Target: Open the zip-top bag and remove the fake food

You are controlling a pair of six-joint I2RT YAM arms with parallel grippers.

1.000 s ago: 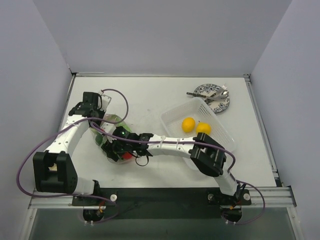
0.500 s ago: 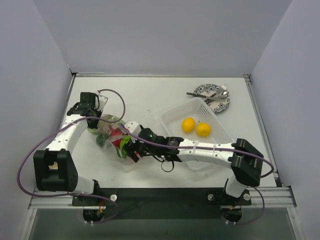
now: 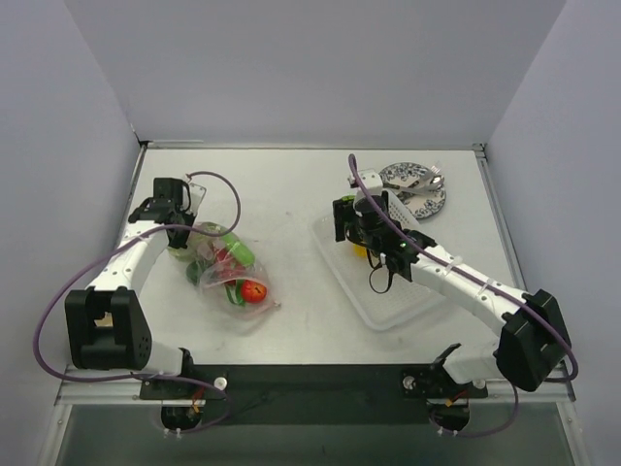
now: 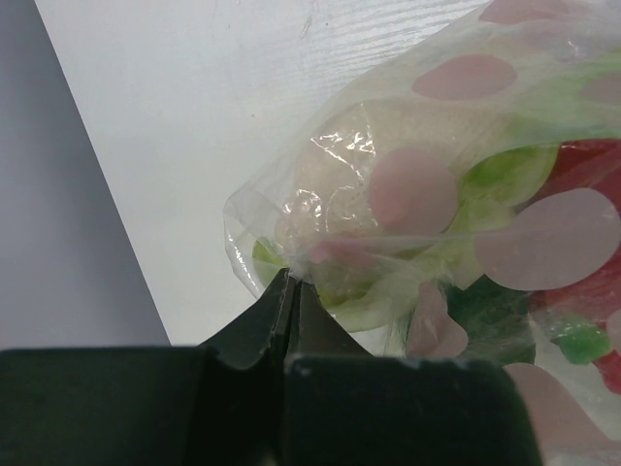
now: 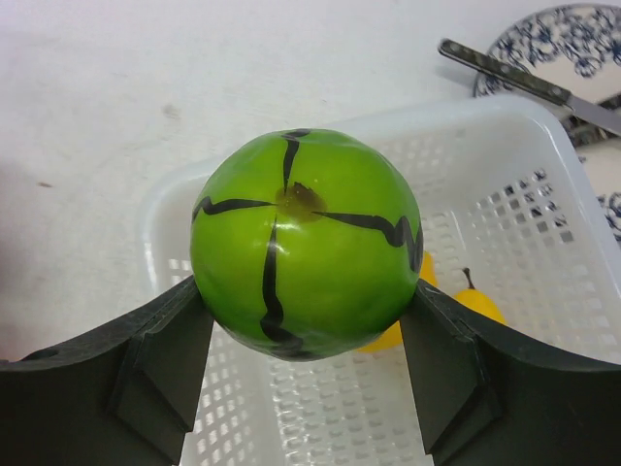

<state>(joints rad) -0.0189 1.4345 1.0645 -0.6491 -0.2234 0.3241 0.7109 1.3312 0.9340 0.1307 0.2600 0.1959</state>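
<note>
the left arm's jaws are pinched shut on a corner of the zip-top bag (image 4: 437, 194), which lies on the left side of the desk (image 3: 291, 194) with red and green fake food (image 3: 254, 290) inside. the right arm's jaws clamp a green ball with black stripes (image 5: 306, 243) over one corner of the white mesh tray (image 5: 524, 175), where two yellow fruits (image 5: 480, 301) lie. a blue-patterned plate (image 3: 400, 174) with cutlery (image 5: 505, 74) sits just beyond the tray.
</note>
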